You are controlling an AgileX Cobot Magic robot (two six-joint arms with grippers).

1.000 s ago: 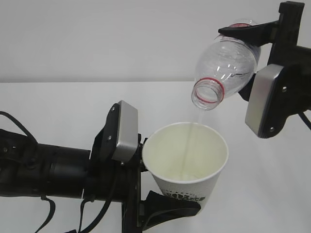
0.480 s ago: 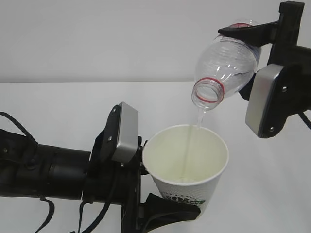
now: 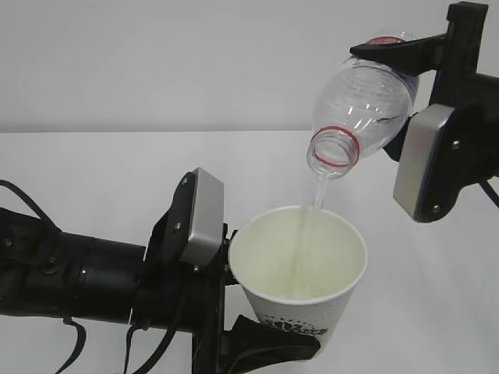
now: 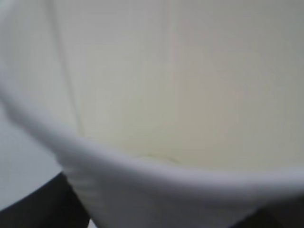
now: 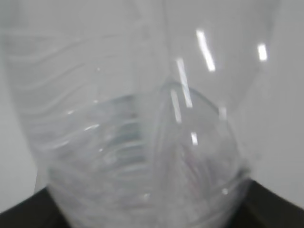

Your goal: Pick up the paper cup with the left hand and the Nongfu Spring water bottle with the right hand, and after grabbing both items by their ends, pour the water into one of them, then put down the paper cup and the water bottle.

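Pour in progress. The left hand (image 3: 269, 343), a black arm with a silver-grey box at the wrist, is clamped on the base end of the small white tapered paper cup (image 3: 300, 269), so the mouth stays free and faces up. The cup sits low in the exterior view, at about 6 o'clock from the bottle's mouth and well apart from it. Its dark green logo shows just above the black fingers (image 3: 273, 348).

The right hand (image 3: 401, 78), the matching black arm at the 2 o'clock corner, grips the clear ribbed plastic Nongfu Spring water bottle (image 3: 362, 105) by its bottom end. The bottle is tipped with the red neck ring and open mouth pointing down toward 7 o'clock, which lets gravity feed the pour while the fingers stay clear of the stream.

The water (image 3: 318, 193), a thin clear stream, drops from the mouth into the cup's cream interior near the far wall.

Left wrist view: only the cup's rim (image 4: 142, 161) and inside wall, blurred. Right wrist view: bottle's ribbed body (image 5: 137, 142) fills the frame.

Judgement: cup is held low to catch splash; the setting-down step remains.
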